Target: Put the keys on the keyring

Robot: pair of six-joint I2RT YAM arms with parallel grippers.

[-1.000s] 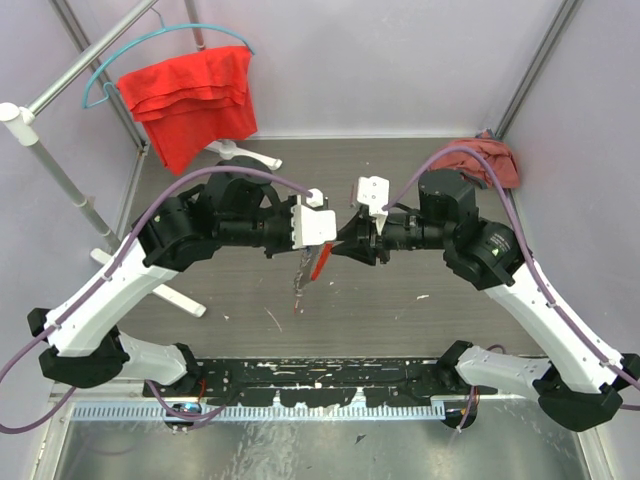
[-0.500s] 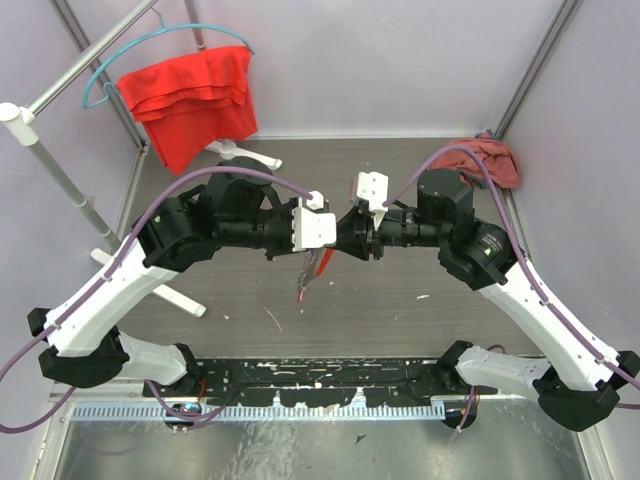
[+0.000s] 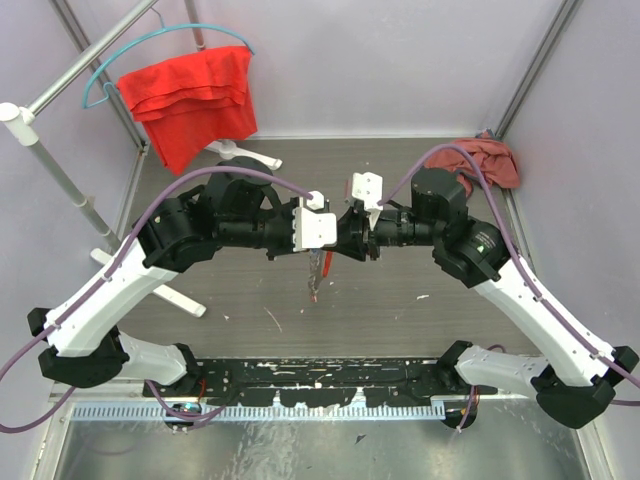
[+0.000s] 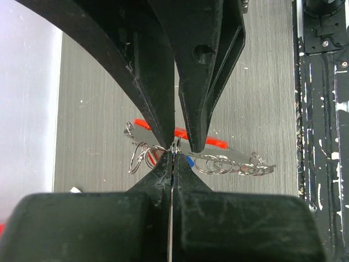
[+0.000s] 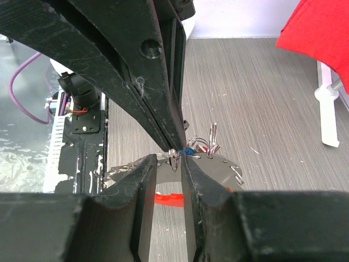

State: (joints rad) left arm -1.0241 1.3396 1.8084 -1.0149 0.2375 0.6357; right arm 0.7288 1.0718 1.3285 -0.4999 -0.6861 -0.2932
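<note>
My left gripper (image 4: 173, 150) is shut on the keyring (image 4: 143, 155), pinching the thin metal where its silvery loops meet. A chain of small rings (image 4: 234, 165) trails right, with the red-orange tag (image 4: 215, 143) behind it. Of the keys I see only a blue head (image 4: 189, 161) tucked beside the jaws. My right gripper (image 5: 170, 158) faces the left one tip to tip, jaws a little apart, with a small wire ring (image 5: 174, 159) standing loose in the gap. From above, both grippers meet mid-table and the keyring (image 3: 318, 272) hangs under them.
A red cloth (image 3: 190, 100) hangs on a hanger at the back left beside a slanted metal rail (image 3: 60, 170). A duller red cloth (image 3: 490, 160) lies in the back right corner. A white stand foot (image 3: 250, 155) sits behind the left arm. A black mounting strip (image 3: 320, 375) runs along the near edge.
The right arm has pushed left until its fingertips meet the left gripper's. The hanging keyring has swung slightly right and hangs straighter. The left arm has held still.
</note>
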